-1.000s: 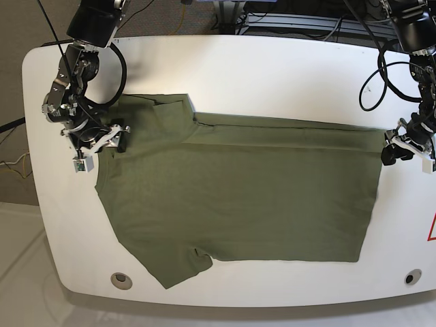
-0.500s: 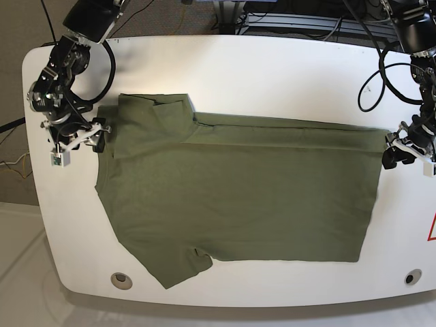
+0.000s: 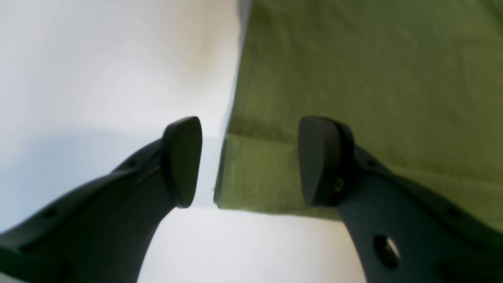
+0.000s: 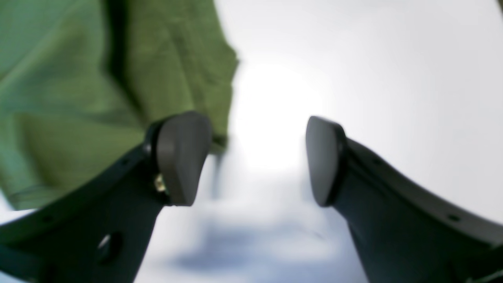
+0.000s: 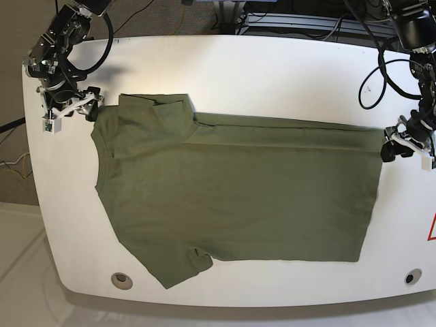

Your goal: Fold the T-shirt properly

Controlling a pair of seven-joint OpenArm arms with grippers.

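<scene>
The olive-green T-shirt (image 5: pixel 238 197) lies spread flat on the white table (image 5: pixel 272 75), its upper strip folded over along the far edge. My left gripper (image 5: pixel 388 144) is at the shirt's far right corner. In the left wrist view it (image 3: pixel 251 163) is open, and the shirt's hemmed corner (image 3: pixel 255 177) lies on the table between the two dark fingers. My right gripper (image 5: pixel 90 107) hovers just off the shirt's far left sleeve. In the right wrist view it (image 4: pixel 251 159) is open over bare table, with the shirt's cloth (image 4: pixel 78 78) behind its left finger (image 4: pixel 182 157).
Black cables (image 5: pixel 371 75) hang over the table's far right. Round holes sit near the front corners (image 5: pixel 121 279) (image 5: pixel 409 277). A red warning mark (image 5: pixel 432 228) is at the right edge. Bare white table surrounds the shirt on all sides.
My right gripper has drawn back from the left sleeve toward the table's far left corner. The left gripper has stayed at the shirt's right corner. The shirt lies as before.
</scene>
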